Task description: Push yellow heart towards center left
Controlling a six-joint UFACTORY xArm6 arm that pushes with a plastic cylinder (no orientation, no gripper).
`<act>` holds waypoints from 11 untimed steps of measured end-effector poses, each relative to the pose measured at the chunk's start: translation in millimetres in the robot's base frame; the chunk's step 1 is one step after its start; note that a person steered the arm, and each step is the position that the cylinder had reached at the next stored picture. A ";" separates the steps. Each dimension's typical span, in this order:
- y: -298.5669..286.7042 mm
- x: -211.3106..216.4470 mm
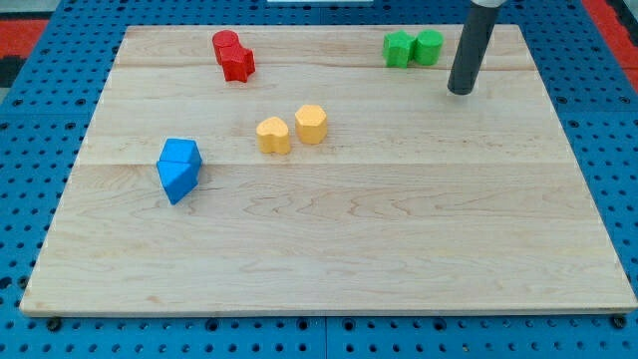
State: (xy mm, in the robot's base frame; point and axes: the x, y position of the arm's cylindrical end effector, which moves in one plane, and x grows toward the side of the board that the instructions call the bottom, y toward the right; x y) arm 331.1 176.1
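Yellow heart (273, 135) is sitting left of the board's middle, a little toward the view's top, with a yellow hexagonal block (311, 124) just beside it on the view's right; whether the two are touching cannot be told.

Surface: pale wooden board (329, 249) is lying on a blue pegboard table (30, 120) with rows of holes; red patches are showing beyond it at the view's top corners.

Count, relative to the heart:
- blue blocks, two, (178, 169), pressed together, lower left, near the board's left side.
- red blocks, two, (233, 55), touching, above and slightly left, near the board's top edge.
- green blocks, two, (414, 48), side by side, far upper right.
- yellow blocks, two, as noted.

Dark rod is coming down from the view's top right; my tip (461, 92) is resting on the board just right of and below the green pair, well apart from the heart. No fingers on this rig, only the bare rod, touching no block.
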 end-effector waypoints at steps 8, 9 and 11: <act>-224.4 52.0; -208.2 30.5; -251.9 30.4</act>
